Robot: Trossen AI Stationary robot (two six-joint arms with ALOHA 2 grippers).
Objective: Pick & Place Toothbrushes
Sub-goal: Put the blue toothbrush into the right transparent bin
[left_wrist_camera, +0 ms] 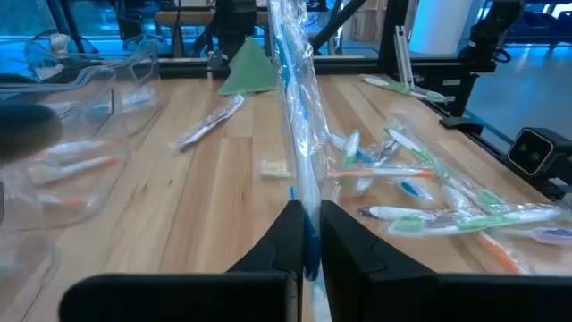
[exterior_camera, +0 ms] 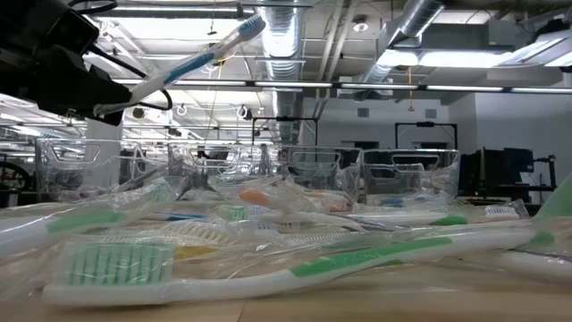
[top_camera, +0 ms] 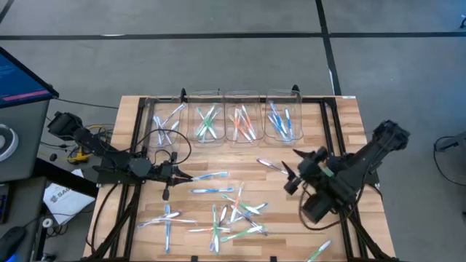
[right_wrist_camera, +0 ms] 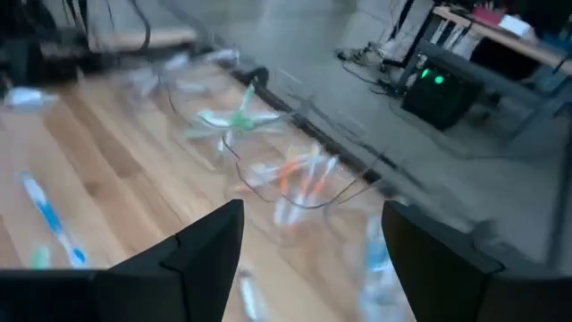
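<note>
My left gripper point(top_camera: 177, 175) is shut on a blue-and-white toothbrush point(top_camera: 211, 175) in a clear wrapper, held above the table's left middle. In the low view the toothbrush point(exterior_camera: 204, 57) slants upward from the gripper. Several more wrapped toothbrushes point(top_camera: 233, 215) lie flat in a loose heap on the near half of the table. My right gripper point(right_wrist_camera: 308, 234) is open and empty. It hovers right of centre point(top_camera: 293, 177), beside a lone toothbrush point(top_camera: 272, 166) lying on the wood. My left gripper pinches the toothbrush near one end of its handle point(left_wrist_camera: 307, 234), between its two fingers point(left_wrist_camera: 288, 240). The fingers come nearly level from the table's left and lie along the brush. The brush is lifted clear and sticks out ahead of the fingertips toward the right, with its far end raised.
Four clear bins point(top_camera: 207, 121) stand in a row along the far edge, each holding toothbrushes sorted by colour. A flat green leaf-shaped piece point(left_wrist_camera: 249, 70) lies beyond the held brush. Dark frame rails point(top_camera: 135, 124) run down both sides of the table. Bare wood lies between the bins and the heap.
</note>
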